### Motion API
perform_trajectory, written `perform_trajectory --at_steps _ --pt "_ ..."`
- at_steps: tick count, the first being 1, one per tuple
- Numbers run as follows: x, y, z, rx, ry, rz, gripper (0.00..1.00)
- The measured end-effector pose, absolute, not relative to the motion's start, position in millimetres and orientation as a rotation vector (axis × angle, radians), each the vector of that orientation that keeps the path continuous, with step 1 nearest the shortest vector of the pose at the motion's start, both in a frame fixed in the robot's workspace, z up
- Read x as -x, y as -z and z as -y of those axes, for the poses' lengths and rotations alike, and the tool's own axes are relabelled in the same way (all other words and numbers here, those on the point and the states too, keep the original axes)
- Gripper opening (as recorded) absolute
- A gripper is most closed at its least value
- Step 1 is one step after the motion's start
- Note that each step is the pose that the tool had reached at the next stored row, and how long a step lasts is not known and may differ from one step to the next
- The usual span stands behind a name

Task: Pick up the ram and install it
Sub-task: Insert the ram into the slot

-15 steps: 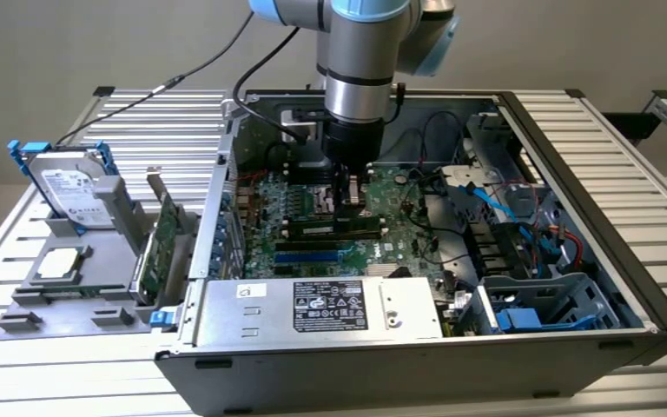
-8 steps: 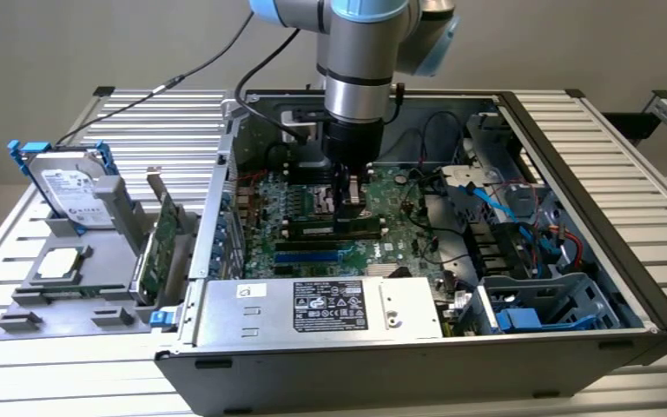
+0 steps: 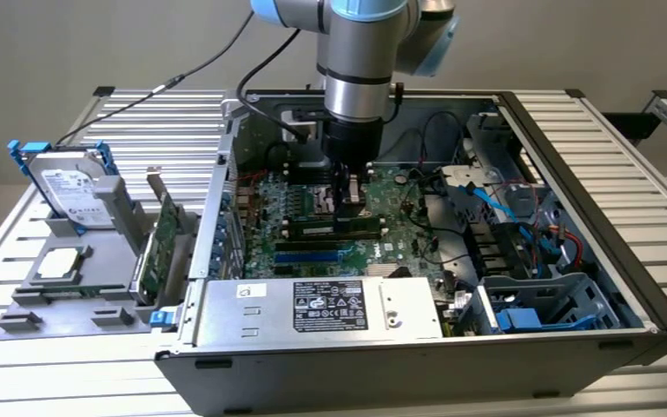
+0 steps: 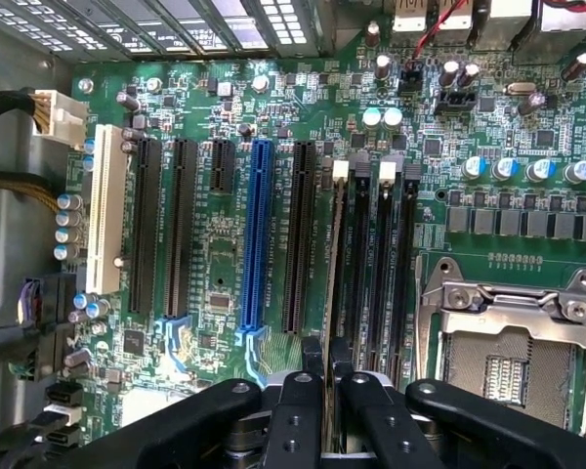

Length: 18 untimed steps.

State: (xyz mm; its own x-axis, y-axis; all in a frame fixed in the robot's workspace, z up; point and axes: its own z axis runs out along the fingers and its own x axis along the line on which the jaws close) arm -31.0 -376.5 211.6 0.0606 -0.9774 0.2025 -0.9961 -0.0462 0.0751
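Observation:
My gripper (image 3: 351, 208) reaches down into the open computer case (image 3: 565, 156), over the green motherboard (image 3: 310, 195). In the wrist view the gripper (image 4: 329, 410) is shut on the ram (image 4: 334, 283). The ram shows edge-on as a thin strip running from between the black fingers (image 4: 293, 415) along the first black memory slot (image 4: 356, 254). It lines up with that slot by the white latch (image 4: 340, 168); I cannot tell whether it is seated. More memory slots (image 4: 407, 254) lie beside it.
A hard drive (image 3: 69, 195) and a green expansion card (image 3: 162, 239) stand in a grey holder (image 3: 67, 300) at the exterior view's left. The power supply (image 3: 322, 306) is at the case front and blue cables (image 3: 507, 208) at the right. The CPU socket (image 4: 513, 352) and a blue slot (image 4: 257, 234) flank the memory slots.

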Motion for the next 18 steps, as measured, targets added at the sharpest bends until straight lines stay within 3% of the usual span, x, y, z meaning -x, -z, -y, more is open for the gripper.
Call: perform_trajectory --at_steps 18 --pt "31.1 -211.5 375.2 -2.148 -0.146 1.995 0.14"
